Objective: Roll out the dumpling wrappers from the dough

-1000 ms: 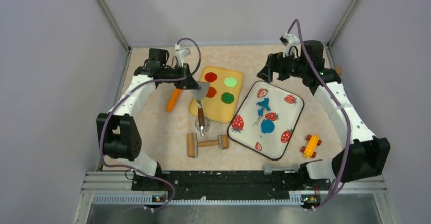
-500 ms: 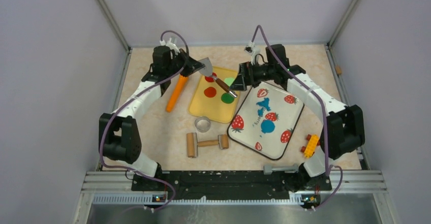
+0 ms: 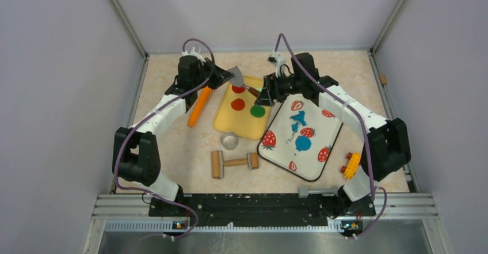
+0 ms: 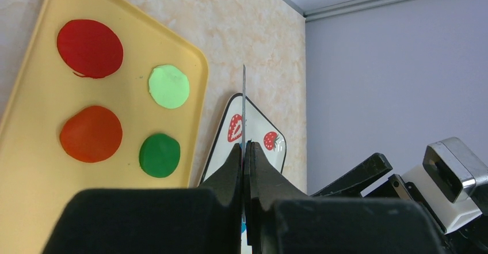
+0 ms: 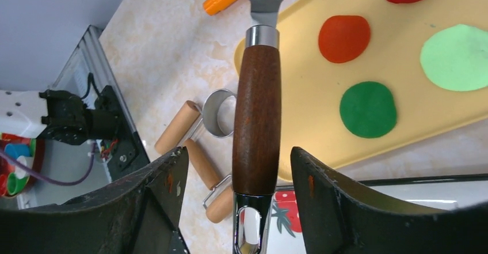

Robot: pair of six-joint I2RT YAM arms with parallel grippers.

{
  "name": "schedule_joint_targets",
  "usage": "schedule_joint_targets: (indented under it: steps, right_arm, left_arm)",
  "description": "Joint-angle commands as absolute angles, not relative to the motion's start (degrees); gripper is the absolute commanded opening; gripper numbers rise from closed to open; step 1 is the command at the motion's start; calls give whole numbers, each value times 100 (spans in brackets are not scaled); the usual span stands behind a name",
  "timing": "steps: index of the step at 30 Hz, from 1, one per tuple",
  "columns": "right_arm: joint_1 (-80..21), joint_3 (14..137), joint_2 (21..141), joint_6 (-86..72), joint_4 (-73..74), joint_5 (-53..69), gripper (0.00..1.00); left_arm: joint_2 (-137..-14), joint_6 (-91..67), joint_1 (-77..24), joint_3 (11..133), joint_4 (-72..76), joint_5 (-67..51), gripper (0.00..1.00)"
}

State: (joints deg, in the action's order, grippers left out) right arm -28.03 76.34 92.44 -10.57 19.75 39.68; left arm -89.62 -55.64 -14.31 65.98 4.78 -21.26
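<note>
A blue round dumpling wrapper (image 3: 303, 143) lies on the strawberry tray (image 3: 325, 163), with ragged blue dough (image 3: 297, 119) scraps just behind it. My left gripper (image 3: 226, 75) (image 4: 244, 148) is shut on the thin metal blade (image 3: 236, 74) (image 4: 244, 101) of a spatula, held in the air over the yellow tray (image 3: 246, 129). The spatula's brown wooden handle (image 3: 252, 91) (image 5: 256, 110) points at my right gripper (image 3: 262, 96) (image 5: 239, 154). That gripper is open, and its fingers (image 5: 167, 176) stand on either side of the handle with a gap on both sides.
The yellow tray (image 4: 34, 190) carries red discs (image 4: 90, 48) and green discs (image 4: 159, 155). A wooden rolling pin (image 3: 234, 162), a metal ring cutter (image 3: 229, 140) and an orange tool (image 3: 198, 107) lie on the table. A yellow toy (image 3: 351, 165) sits at the right.
My left gripper lifted the spatula slightly higher over the yellow tray. My right arm swung left until its open fingers straddled the handle.
</note>
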Motion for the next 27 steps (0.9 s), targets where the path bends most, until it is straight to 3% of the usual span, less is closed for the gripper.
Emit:
schedule_joint_targets:
  steps: [1, 19, 27]
  right_arm:
    - [-2909, 7974, 9352, -812, 1864, 3366, 64]
    - [-3055, 8138, 9650, -577, 1813, 3065, 53]
    - [-3050, 8171, 9624, -521, 1766, 3120, 57]
  left_arm:
    - [-8869, -5755, -1459, 6514, 978, -2054, 0]
    - [-8850, -5688, -1510, 6357, 1159, -2092, 0]
    - [-8865, -5713, -1519, 6324, 1151, -2074, 0]
